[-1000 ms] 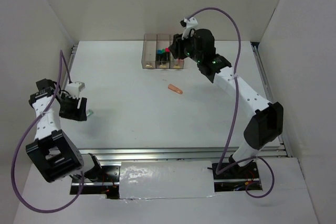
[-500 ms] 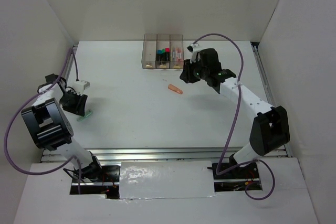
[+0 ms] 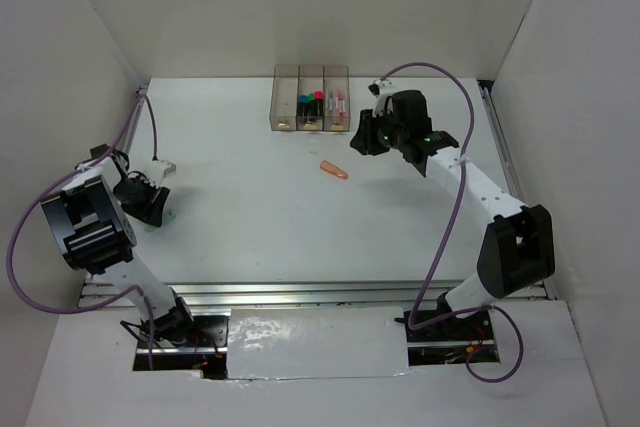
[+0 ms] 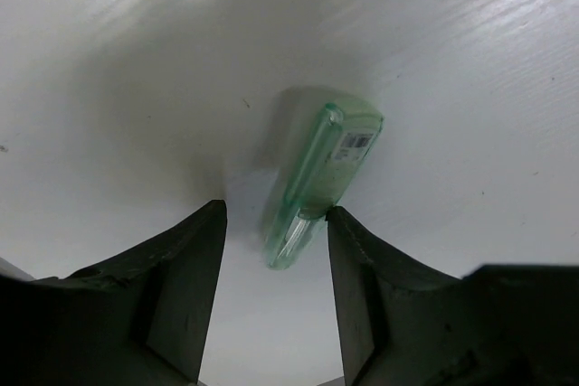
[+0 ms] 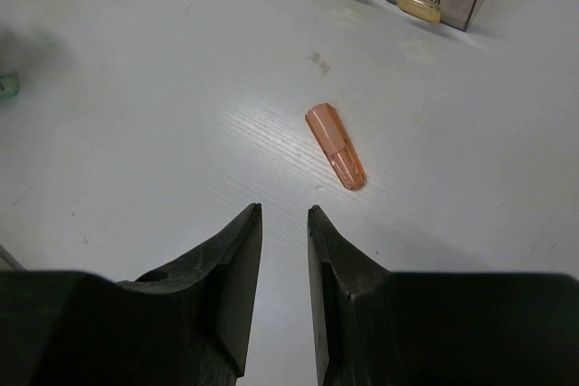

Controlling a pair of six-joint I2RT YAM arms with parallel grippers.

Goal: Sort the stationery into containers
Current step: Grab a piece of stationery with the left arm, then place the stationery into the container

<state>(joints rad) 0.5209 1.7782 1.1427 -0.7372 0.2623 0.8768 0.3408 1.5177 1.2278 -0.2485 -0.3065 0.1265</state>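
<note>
The containers (image 3: 310, 99) are three joined translucent bins at the back, with several pens in the middle and right ones. An orange-salmon pen (image 3: 334, 170) lies on the table in front of them. My right gripper (image 3: 358, 139) hovers just right of it, slightly open and empty; in the right wrist view the pen (image 5: 336, 145) lies just ahead of the gripper (image 5: 284, 211). My left gripper (image 3: 150, 205) is at the far left. In the left wrist view it (image 4: 276, 212) is open over a pale green pen (image 4: 321, 174), whose near end lies between the fingertips.
White walls close in the table on the left, back and right. The bins' brass label holders (image 5: 418, 3) face the front. The green pen also shows at the left edge of the right wrist view (image 5: 7, 86). The arm bases stand at the near edge.
My right gripper has left the bins and come down and forward beside the orange-salmon pen. My left arm has swung round and lowered its gripper over the green pen.
</note>
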